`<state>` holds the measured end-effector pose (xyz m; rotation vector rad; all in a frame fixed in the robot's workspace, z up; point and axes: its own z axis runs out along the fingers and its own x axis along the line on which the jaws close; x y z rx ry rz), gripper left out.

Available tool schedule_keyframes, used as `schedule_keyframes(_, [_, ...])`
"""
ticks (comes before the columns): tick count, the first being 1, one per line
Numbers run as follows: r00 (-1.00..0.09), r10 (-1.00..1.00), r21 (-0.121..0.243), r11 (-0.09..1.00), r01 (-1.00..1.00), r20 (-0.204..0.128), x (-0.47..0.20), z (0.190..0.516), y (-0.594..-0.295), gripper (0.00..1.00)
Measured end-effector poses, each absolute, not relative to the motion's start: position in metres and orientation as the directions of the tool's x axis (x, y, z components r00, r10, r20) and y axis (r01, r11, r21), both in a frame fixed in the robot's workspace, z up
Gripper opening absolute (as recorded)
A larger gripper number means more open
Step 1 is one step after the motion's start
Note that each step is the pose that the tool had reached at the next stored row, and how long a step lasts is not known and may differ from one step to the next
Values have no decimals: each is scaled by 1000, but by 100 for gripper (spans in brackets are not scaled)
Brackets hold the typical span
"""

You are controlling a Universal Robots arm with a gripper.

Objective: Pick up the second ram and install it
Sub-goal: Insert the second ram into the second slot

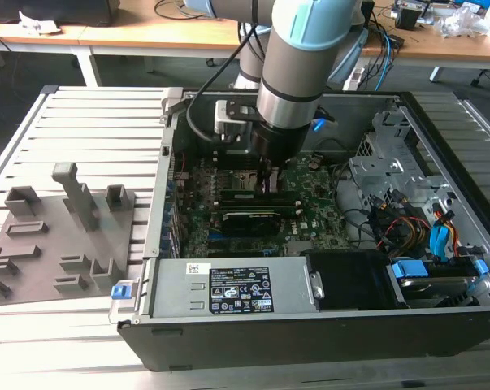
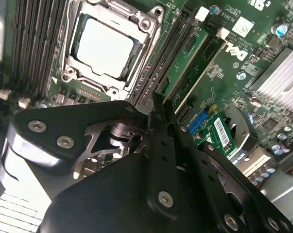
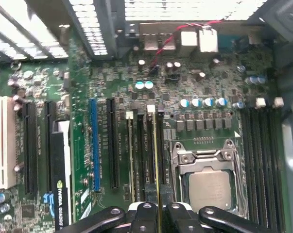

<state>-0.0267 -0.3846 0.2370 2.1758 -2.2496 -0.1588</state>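
First wrist view: end effector (image 3: 158,209) clamps second ram (image 3: 156,160) edge-on over slot.

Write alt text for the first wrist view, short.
The gripper has its fingers closed on the second ram, held edge-on over the slots beside the CPU socket on the motherboard. A blue expansion slot and black slots run alongside.
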Motion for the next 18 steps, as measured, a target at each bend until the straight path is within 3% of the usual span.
schedule_keyframes(18, [-59,-996,78,54,-995,-65,-24,228,-385,14])
